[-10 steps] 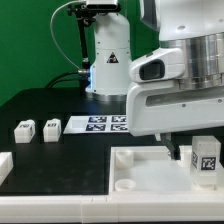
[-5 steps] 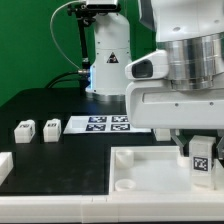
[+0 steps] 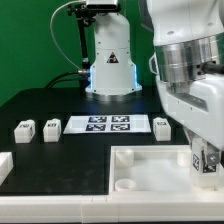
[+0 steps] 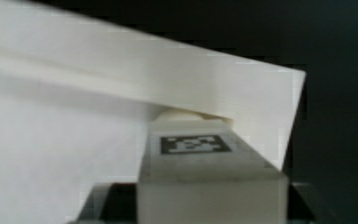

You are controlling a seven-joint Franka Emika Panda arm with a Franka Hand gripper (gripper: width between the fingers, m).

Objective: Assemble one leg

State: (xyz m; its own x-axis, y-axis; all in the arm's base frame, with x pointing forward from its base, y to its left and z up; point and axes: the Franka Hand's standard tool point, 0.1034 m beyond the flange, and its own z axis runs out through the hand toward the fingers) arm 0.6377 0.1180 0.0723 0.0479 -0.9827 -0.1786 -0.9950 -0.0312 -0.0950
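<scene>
My gripper [image 3: 207,166] is shut on a leg [image 3: 208,158], a small white block with a black-and-white tag, and holds it upright at the right end of the large white panel [image 3: 150,170]. In the wrist view the leg [image 4: 208,160] fills the middle, with dark fingers [image 4: 119,205] against both its sides, over the panel's white surface [image 4: 87,120] near its corner. Whether the leg's lower end touches the panel is hidden. Three more legs lie on the black table: two at the exterior view's left [image 3: 24,130] [image 3: 51,129] and one by the arm [image 3: 162,125].
The marker board [image 3: 110,124] lies flat behind the panel. A white part [image 3: 4,165] sits at the exterior view's far left edge. The robot's base [image 3: 110,60] stands at the back. The panel has a round socket [image 3: 123,184] at its near left corner.
The arm's wrist has turned in place, uncovering the marker board and the third loose leg. The held leg stays at the panel's right end.
</scene>
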